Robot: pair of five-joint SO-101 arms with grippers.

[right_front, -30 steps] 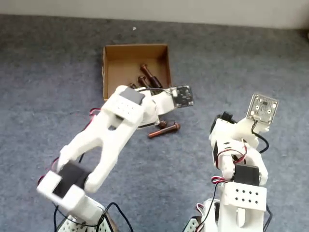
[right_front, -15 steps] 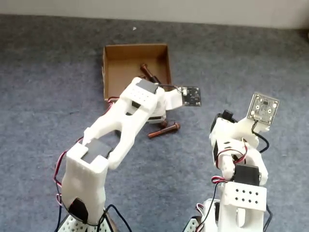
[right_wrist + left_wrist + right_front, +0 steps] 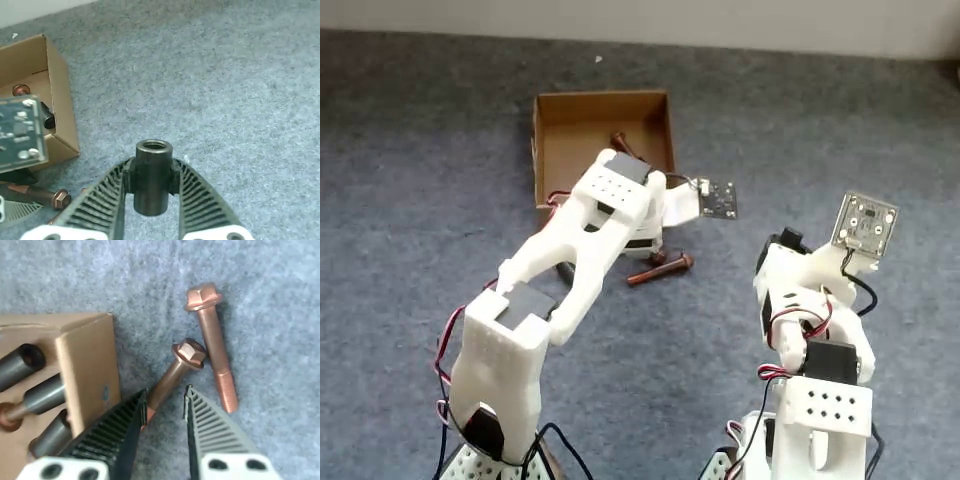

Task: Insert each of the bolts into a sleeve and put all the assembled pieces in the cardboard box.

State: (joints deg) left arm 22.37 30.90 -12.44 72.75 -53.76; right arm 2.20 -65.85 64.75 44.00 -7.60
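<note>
White arms (image 3: 582, 245), black servos (image 3: 830, 358), red cables (image 3: 445, 340), ribbed dark gripper fingers (image 3: 117, 427)

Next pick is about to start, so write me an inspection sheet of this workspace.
Surface: grey carpet.
Job's things: open brown cardboard box holding assembled bolt-and-sleeve pieces; two loose copper hex-head bolts on the carpet beside it; one dark cylindrical metal sleeve held off the carpet.
Clutter: one small white speck.
Grippers: left gripper, fingers open astride one bolt's shank; right gripper shut on the sleeve.
Cables: red, black and white wires along both arms.
Surroundings: pale strip beyond the carpet.
</note>
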